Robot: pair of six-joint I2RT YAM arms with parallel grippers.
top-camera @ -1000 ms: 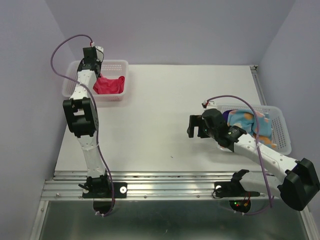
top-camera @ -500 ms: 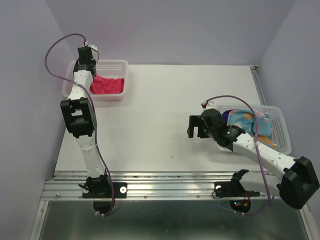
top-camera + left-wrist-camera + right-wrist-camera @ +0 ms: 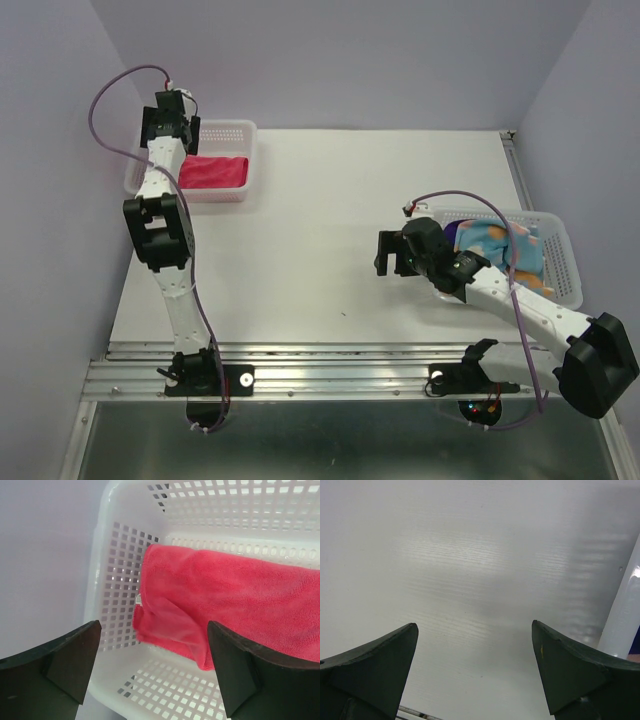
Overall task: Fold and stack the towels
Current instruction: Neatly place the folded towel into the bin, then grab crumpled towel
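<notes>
Left arm open over the folded pink towel, right arm waiting by the other basket.

The left gripper (image 3: 155,672) hangs with its jaws spread wide and empty above the magenta-pink folded terry towel (image 3: 240,605), which lies flat in the white mesh plastic basket (image 3: 236,130) at the far left corner. I'd say this towel is stacked, so the gripper should rise straight up, clear of the loose front flap and the basket wall. The right gripper (image 3: 392,252) is also parted over the bare white table (image 3: 470,555), holding nothing. Just beside it is the second white mesh basket (image 3: 562,262), holding the light blue dotted cloth (image 3: 500,245). I can read no brand or writing anywhere.
</notes>
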